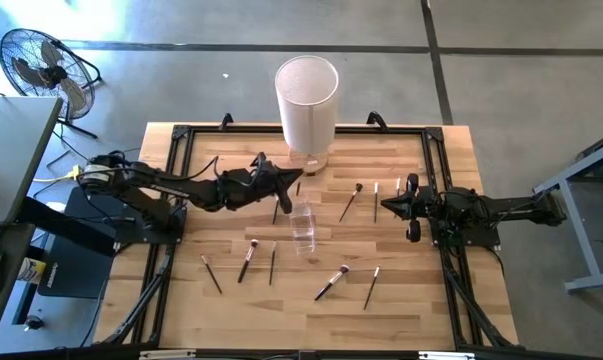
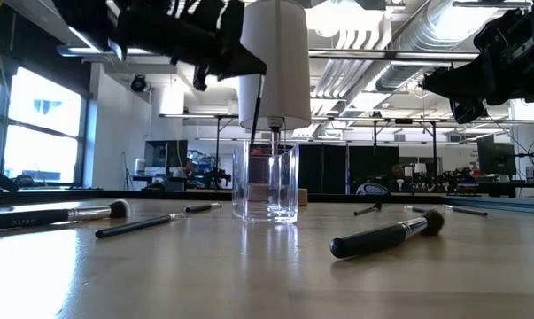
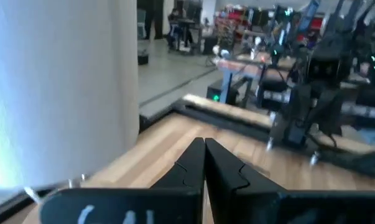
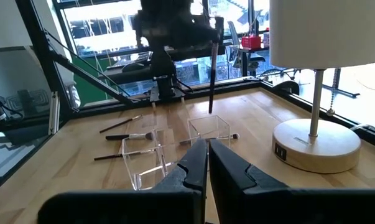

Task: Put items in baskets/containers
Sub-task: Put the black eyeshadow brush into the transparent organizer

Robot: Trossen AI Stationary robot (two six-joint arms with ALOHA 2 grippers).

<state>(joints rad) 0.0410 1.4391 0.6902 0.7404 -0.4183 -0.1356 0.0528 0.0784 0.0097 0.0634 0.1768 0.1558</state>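
My left gripper point(image 1: 284, 183) hangs over the table's middle, shut on a dark makeup brush point(image 4: 212, 74). The brush hangs upright just above and beside the clear plastic cup point(image 1: 303, 228), which stands on its base point(image 2: 267, 182). Several other brushes lie flat on the table, among them ones near the front edge point(image 1: 331, 283), point(image 1: 248, 258) and ones right of the cup point(image 1: 352, 200). My right gripper point(image 1: 406, 207) waits at the table's right side, shut and holding nothing point(image 4: 207, 155). My left gripper pinches the brush by its upper end point(image 4: 213, 28) between the two fingers, which come level from the table's left. The brush is lifted clear and hangs straight down, its lower end point(image 4: 210, 109) just above the cup's rim. The left wrist view does not show the brush.
A lamp with a tall white cylindrical shade point(image 1: 306, 95) and a round wooden base point(image 4: 314, 146) stands just beyond the cup at the far edge. A black frame point(image 1: 181, 135) borders the table. A fan point(image 1: 41, 65) stands on the floor off the left corner.
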